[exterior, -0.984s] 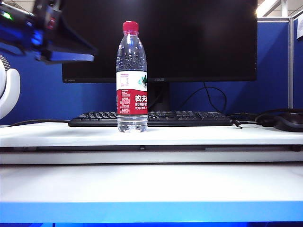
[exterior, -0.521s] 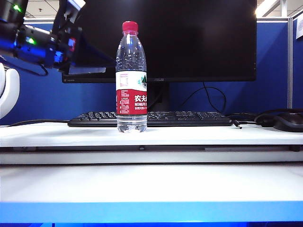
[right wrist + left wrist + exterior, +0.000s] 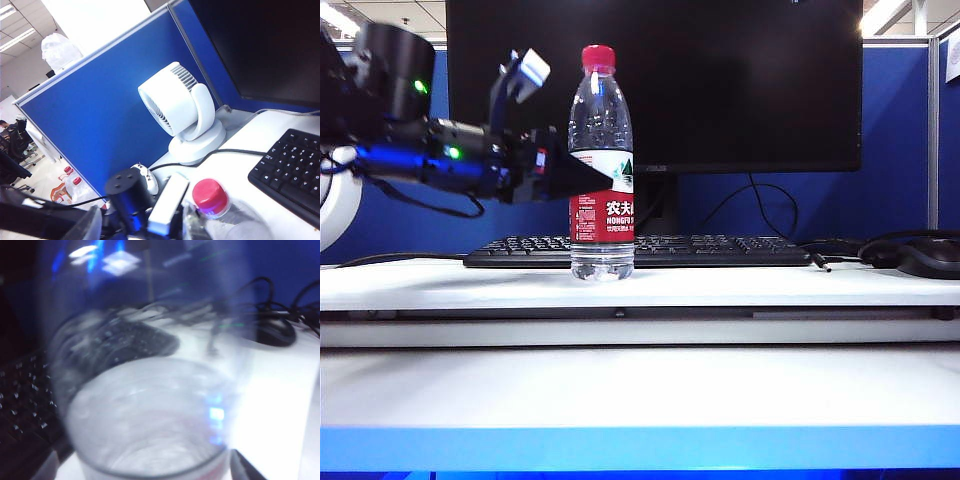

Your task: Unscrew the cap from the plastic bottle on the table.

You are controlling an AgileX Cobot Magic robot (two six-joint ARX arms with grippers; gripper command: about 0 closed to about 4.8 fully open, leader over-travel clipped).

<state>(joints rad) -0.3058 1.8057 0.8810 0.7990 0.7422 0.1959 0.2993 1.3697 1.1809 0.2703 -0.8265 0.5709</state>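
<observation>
The clear plastic bottle (image 3: 603, 120) stands upright on the white table (image 3: 740, 285), with its red cap (image 3: 598, 57) on top. My left gripper (image 3: 582, 175) reaches in from the left at label height. In the left wrist view the blurred bottle (image 3: 150, 415) fills the space between the open left gripper (image 3: 145, 471), one finger (image 3: 42, 465) on each side. My right gripper is outside the exterior view. Its wrist view looks onto the cap (image 3: 211, 196) and the bottle's shoulder (image 3: 235, 225) from above. Both grey fingers (image 3: 92, 222) of it show, beside the left arm.
A black keyboard (image 3: 700, 248) and a dark monitor (image 3: 720, 80) stand right behind the bottle. A mouse (image 3: 930, 258) with cables lies at the far right. A white fan (image 3: 180, 112) stands at the left by the blue partition.
The left arm has swung down and rightwards from the upper left to the bottle's body, and its jaws have opened. The bottle stands where it was.
</observation>
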